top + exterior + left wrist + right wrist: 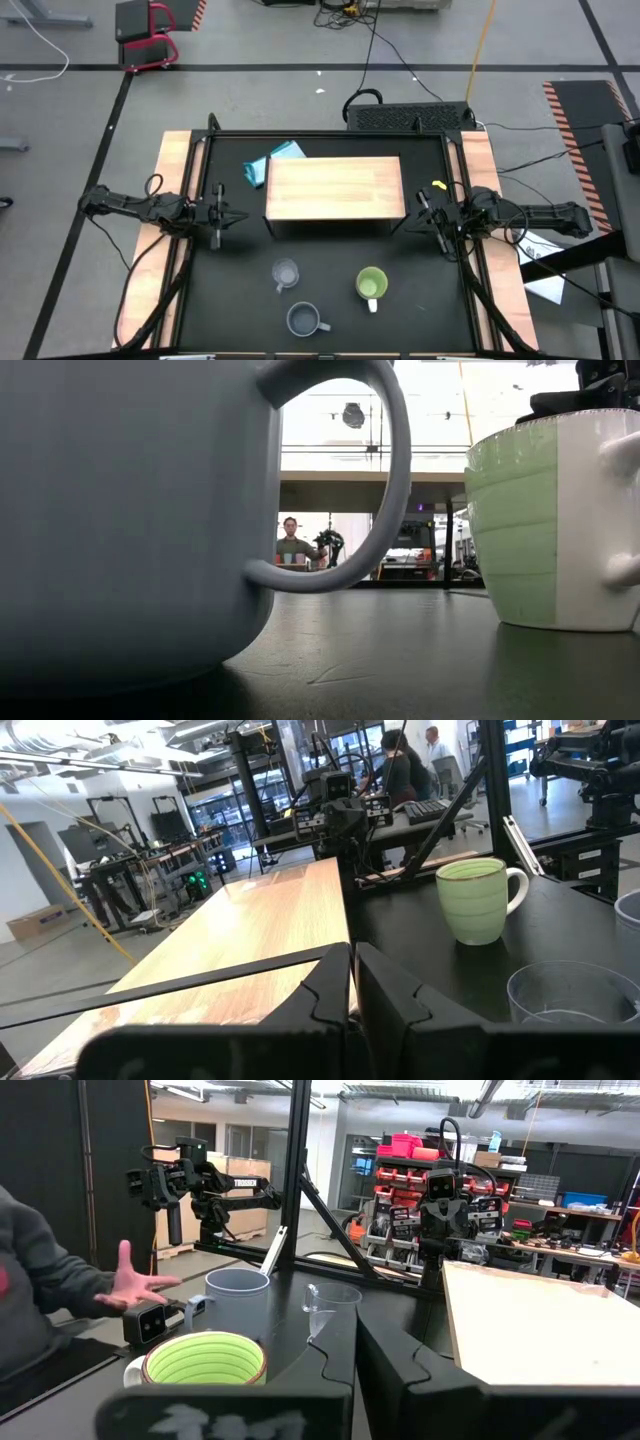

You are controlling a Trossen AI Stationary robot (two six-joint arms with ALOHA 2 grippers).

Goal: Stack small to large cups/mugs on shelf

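Note:
The light wooden shelf [335, 190] stands on the black table's middle, toward the far side. On the table in front of it stand three cups, each on its base. The clear glass cup [285, 273] is at the left, the green mug [371, 284] with a white handle at the right, and the grey-blue mug [303, 320] nearest the front edge. My left gripper [222, 212] waits left of the shelf, shut and holding nothing. My right gripper [432, 215] waits right of the shelf, also shut and holding nothing. The wrist views show each pair of fingers, left [352, 952] and right [355, 1325], closed together.
A blue cloth [272, 165] lies at the shelf's far left corner, and a small yellow thing [438, 186] near its right end. A person's hand [130, 1285] shows beyond the table's near edge, behind a small camera [147, 1320]. Bare black table lies between the cups and the shelf.

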